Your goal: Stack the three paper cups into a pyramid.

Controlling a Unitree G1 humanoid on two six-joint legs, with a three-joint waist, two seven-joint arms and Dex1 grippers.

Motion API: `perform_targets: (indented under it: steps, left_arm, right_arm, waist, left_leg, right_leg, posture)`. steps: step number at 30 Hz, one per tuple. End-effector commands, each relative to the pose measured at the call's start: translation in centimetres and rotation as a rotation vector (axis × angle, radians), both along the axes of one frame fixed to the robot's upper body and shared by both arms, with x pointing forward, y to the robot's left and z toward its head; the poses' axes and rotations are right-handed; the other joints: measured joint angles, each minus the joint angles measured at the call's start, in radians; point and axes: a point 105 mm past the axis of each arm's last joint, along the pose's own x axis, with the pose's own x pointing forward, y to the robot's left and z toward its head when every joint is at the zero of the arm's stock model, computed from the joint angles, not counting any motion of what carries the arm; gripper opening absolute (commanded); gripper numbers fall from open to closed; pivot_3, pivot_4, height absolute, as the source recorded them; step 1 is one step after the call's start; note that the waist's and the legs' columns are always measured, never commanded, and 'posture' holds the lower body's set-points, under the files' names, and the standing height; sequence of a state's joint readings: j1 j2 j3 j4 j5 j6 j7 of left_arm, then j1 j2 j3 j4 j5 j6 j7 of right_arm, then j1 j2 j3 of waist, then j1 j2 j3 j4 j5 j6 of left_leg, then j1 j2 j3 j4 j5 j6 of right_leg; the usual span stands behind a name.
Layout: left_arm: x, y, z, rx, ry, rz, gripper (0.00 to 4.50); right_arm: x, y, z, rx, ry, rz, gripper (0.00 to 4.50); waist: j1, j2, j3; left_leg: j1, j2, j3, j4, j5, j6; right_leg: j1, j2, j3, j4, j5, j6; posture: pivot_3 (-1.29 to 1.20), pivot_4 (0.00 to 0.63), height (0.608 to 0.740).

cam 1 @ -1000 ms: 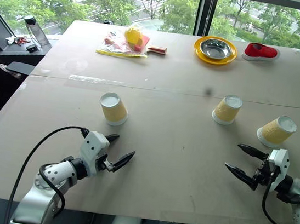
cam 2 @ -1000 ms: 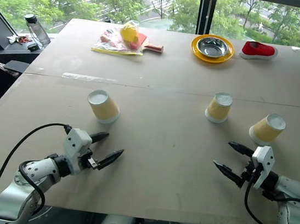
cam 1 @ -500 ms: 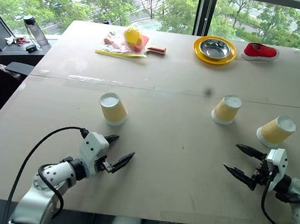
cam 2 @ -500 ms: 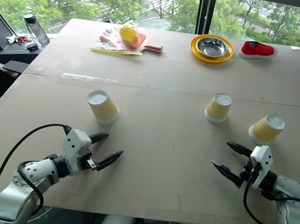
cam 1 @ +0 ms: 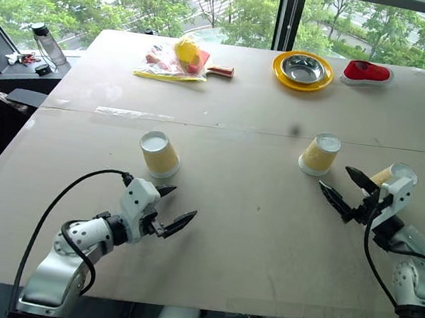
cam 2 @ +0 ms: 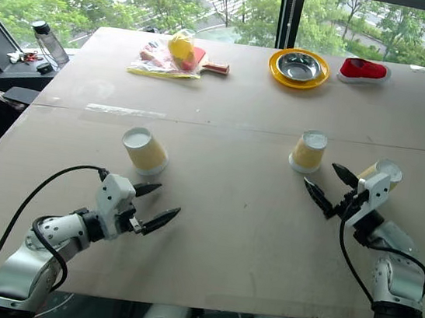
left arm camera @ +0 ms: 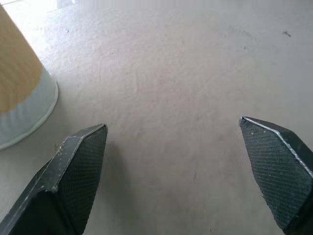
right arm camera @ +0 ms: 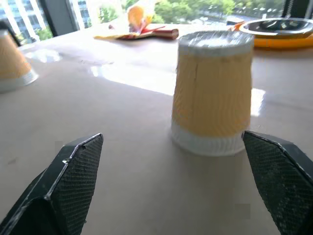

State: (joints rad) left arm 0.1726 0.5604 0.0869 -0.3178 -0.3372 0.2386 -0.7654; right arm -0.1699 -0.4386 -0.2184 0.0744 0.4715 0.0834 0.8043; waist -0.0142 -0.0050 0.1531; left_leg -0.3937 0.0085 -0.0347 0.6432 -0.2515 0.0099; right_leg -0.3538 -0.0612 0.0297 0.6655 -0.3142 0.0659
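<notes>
Three yellow-tan paper cups stand upside down on the table. The left cup [cam 1: 159, 155] is just beyond my left gripper [cam 1: 179, 205], which is open and empty; its rim [left arm camera: 19, 88] shows beside one finger in the left wrist view. My right gripper [cam 1: 337, 180] is open and empty, hovering close in front of the middle cup [cam 1: 320, 154], which stands between the spread fingers [right arm camera: 73, 181] in the right wrist view [right arm camera: 212, 93]. The right cup [cam 1: 404, 169] is partly hidden behind my right hand. No pyramid stands.
At the far edge of the table [cam 1: 224, 247] sit a steel bowl in a yellow plate [cam 1: 303, 70], a red shoe [cam 1: 367, 72] and a yellow bag with a paddle [cam 1: 180, 59]. A bottle [cam 1: 48, 42] stands off the far left corner.
My right gripper has risen and moved forward to the middle cup, now covering part of the right cup. The left gripper lifted slightly. The cups have not moved.
</notes>
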Motion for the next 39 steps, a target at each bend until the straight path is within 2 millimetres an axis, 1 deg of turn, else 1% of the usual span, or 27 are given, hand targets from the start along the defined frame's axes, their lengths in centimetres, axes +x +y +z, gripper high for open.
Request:
perform_targets:
  steps: [1, 2, 3, 5, 6, 10, 12, 18, 26, 27, 28, 29, 30, 31, 33, 36, 39]
  left_arm:
    - [0.0, -1.8, 3.4, -0.079, -0.042, -0.105, 4.43]
    - [0.2, -2.6, 4.6, -0.1, -0.063, -0.146, 4.43]
    - [0.4, -3.2, 5.7, -0.112, -0.082, -0.179, 4.43]
    - [0.6, -4.5, 7.8, -0.103, -0.136, -0.255, 4.43]
    - [0.7, -4.9, 8.6, -0.104, -0.152, -0.275, 4.43]
    - [1.1, -5.9, 10.8, -0.106, -0.199, -0.321, 4.43]
    - [0.9, -6.4, 11.6, -0.111, -0.207, -0.354, 4.43]
    - [0.9, -6.3, 11.5, -0.07, -0.212, -0.356, 4.43]
    - [0.7, -5.9, 10.9, -0.062, -0.185, -0.344, 4.43]
    - [0.7, -5.9, 10.8, -0.065, -0.183, -0.344, 4.5]
    - [0.6, -5.9, 10.7, -0.062, -0.182, -0.348, 4.5]
    - [0.5, -5.9, 10.6, -0.058, -0.181, -0.352, 4.5]
    - [0.4, -5.9, 10.6, -0.057, -0.18, -0.354, 4.5]
    - [0.3, -5.9, 10.5, -0.056, -0.178, -0.354, 4.5]
    - [0.2, -5.8, 10.3, -0.058, -0.174, -0.348, 4.5]
    - [0.1, -5.4, 10.0, -0.063, -0.164, -0.329, 4.5]
    - [0.2, -4.5, 9.3, -0.043, -0.154, -0.288, 4.5]
  right_arm:
    - [1.0, -0.3, 2.6, 0.018, -0.077, -0.09, 4.5]
    - [1.5, -0.2, 2.9, 0.016, -0.087, -0.111, 4.5]
    - [2.0, -0.1, 3.1, 0.014, -0.094, -0.127, 4.5]
    - [2.6, 0.3, 3.0, 0.014, -0.096, -0.137, 4.5]
    - [2.8, 0.5, 3.0, 0.016, -0.099, -0.135, 4.5]
    - [3.5, 1.3, 2.8, 0.025, -0.109, -0.12, 4.5]
    - [4.0, 1.7, 2.6, 0.021, -0.114, -0.119, 4.5]
    - [5.0, 2.1, 2.3, 0.029, -0.121, -0.131, 4.5]
    - [5.4, 2.7, 2.2, 0.041, -0.124, -0.109, 4.5]
    - [5.4, 2.9, 2.3, 0.04, -0.129, -0.107, 3.94]
    - [5.5, 3.0, 2.5, 0.033, -0.14, -0.102, 3.75]
    - [5.5, 3.3, 2.7, 0.028, -0.149, -0.092, 3.11]
    - [5.4, 3.5, 2.8, 0.022, -0.154, -0.08, 3.11]
    - [5.3, 3.9, 2.8, 0.015, -0.157, -0.064, 2.61]
    - [5.1, 4.6, 3.0, 0.009, -0.164, -0.034, 1.95]
    - [4.9, 6.1, 3.6, 0.006, -0.188, 0.018, 1.95]
    - [4.3, 8.5, 3.7, -0.002, -0.193, 0.101, 1.95]
  waist:
    - [0.004, -0.001, 0.0]
    - [0.006, -0.001, 0.0]
    - [0.005, -0.001, 0.0]
    - [0.003, -0.001, 0.0]
    - [0.002, -0.002, 0.001]
    - [-0.005, -0.001, 0.0]
    - [-0.006, -0.001, 0.001]
    - [-0.006, -0.001, 0.001]
    - [-0.005, -0.001, 0.001]
    - [-0.005, -0.001, 0.001]
    - [-0.005, -0.001, 0.001]
    - [-0.006, -0.001, 0.001]
    - [-0.006, -0.001, 0.001]
    - [-0.006, -0.001, 0.001]
    - [-0.006, -0.001, 0.001]
    - [-0.006, -0.001, 0.001]
    - [-0.007, -0.001, 0.001]
  left_leg:
    - [-0.001, 0.0, -0.001, 0.0, 0.0, 0.0]
    - [-0.002, 0.0, -0.001, 0.0, 0.0, 0.0]
    - [-0.006, 0.0, -0.001, 0.0, 0.0, 0.0]
    - [-0.006, 0.0, 0.0, 0.0, 0.0, 0.0]
    - [-0.006, 0.0, 0.0, 0.0, 0.0, 0.0]
    - [-0.003, 0.0, 0.001, 0.0, 0.0, 0.0]
    - [-0.003, 0.0, 0.001, 0.0, 0.0, 0.0]
    - [-0.004, 0.001, 0.001, 0.0, 0.002, -0.004]
    - [-0.004, 0.002, 0.002, 0.0, 0.002, -0.004]
    - [-0.004, 0.002, 0.002, 0.0, 0.002, -0.004]
    - [-0.004, 0.002, 0.002, 0.0, 0.002, -0.004]
    - [-0.004, 0.002, 0.002, 0.0, 0.002, -0.004]
    - [-0.004, 0.002, 0.002, 0.0, 0.002, -0.004]
    - [-0.004, 0.002, 0.002, 0.0, 0.002, -0.004]
    - [-0.004, 0.002, 0.002, 0.0, 0.002, -0.004]
    - [-0.004, 0.002, 0.002, 0.0, 0.002, -0.004]
    - [-0.004, 0.002, 0.003, 0.0, 0.002, -0.003]
  right_leg:
    - [0.0, 0.0, -0.001, -0.001, 0.0, 0.0]
    - [0.0, 0.0, -0.002, -0.001, 0.0, 0.0]
    - [-0.004, 0.0, -0.002, -0.002, 0.0, 0.001]
    - [-0.005, 0.0, -0.001, -0.002, 0.0, 0.001]
    - [-0.005, 0.0, -0.001, -0.001, 0.0, 0.001]
    - [-0.003, 0.001, 0.001, 0.0, 0.0, 0.001]
    - [-0.004, 0.003, 0.002, 0.0, 0.0, 0.001]
    - [-0.005, 0.005, 0.003, 0.0, 0.0, 0.001]
    - [-0.006, 0.005, 0.004, 0.0, 0.0, 0.001]
    - [-0.006, 0.005, 0.004, 0.0, 0.0, 0.001]
    - [-0.006, 0.005, 0.004, 0.0, 0.0, 0.001]
    - [-0.006, 0.005, 0.004, 0.0, 0.0, 0.001]
    - [-0.006, 0.005, 0.004, 0.0, 0.0, 0.001]
    - [-0.006, 0.005, 0.004, 0.0, 0.0, 0.001]
    - [-0.006, 0.005, 0.005, 0.0, 0.0, 0.001]
    - [-0.006, 0.005, 0.004, 0.0, 0.0, 0.001]
    - [-0.006, 0.005, 0.005, 0.0, 0.0, 0.001]
  posture:
    - [0.0, 0.15, 0.74]
    - [0.0, 0.15, 0.74]
    - [0.0, 0.15, 0.74]
    - [0.0, 0.15, 0.74]
    - [0.0, 0.15, 0.74]
    - [0.0, 0.15, 0.74]
    - [0.0, 0.15, 0.74]
    - [0.0, 0.15, 0.74]
    - [0.0, 0.15, 0.74]
    - [0.0, 0.15, 0.74]
    - [0.0, 0.15, 0.74]
    - [0.0, 0.15, 0.74]
    - [0.0, 0.15, 0.74]
    - [0.0, 0.15, 0.74]
    - [0.0, 0.15, 0.74]
    - [0.0, 0.15, 0.74]
    - [0.0, 0.15, 0.74]
